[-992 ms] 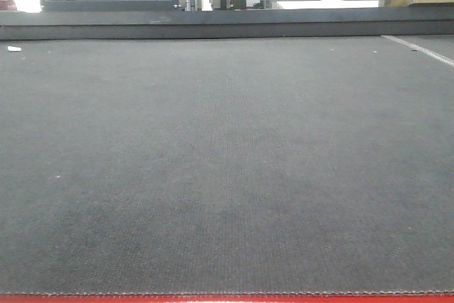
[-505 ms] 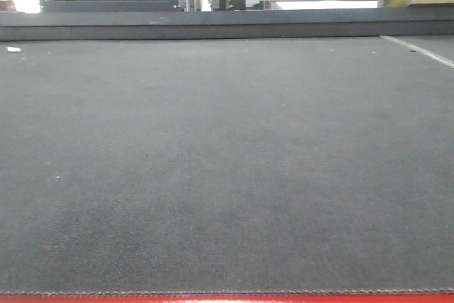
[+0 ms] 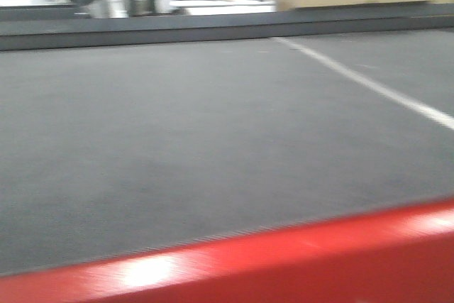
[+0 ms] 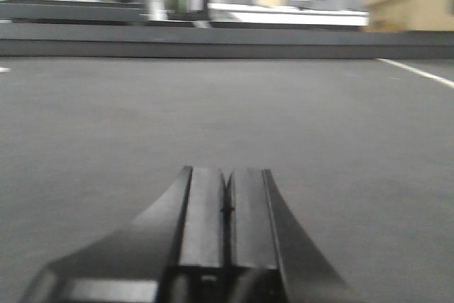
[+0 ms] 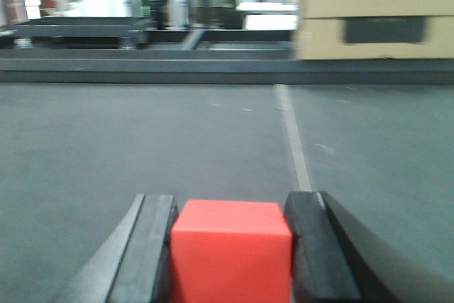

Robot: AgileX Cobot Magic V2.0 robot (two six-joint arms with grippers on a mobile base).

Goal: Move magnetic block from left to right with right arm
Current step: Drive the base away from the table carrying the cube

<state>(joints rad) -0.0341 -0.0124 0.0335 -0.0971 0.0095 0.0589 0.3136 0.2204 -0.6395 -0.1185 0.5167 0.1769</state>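
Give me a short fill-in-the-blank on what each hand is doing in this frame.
1. The right hand grips a magnetic block coloured ____.
2. The left hand is shut and holds ____.
3. The line painted on the grey mat is coloured ____.
Missing words: red; nothing; white.

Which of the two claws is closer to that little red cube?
Right. The right gripper has the red cube clamped in its grip. The left gripper is shut on nothing, and no cube shows in its own view.
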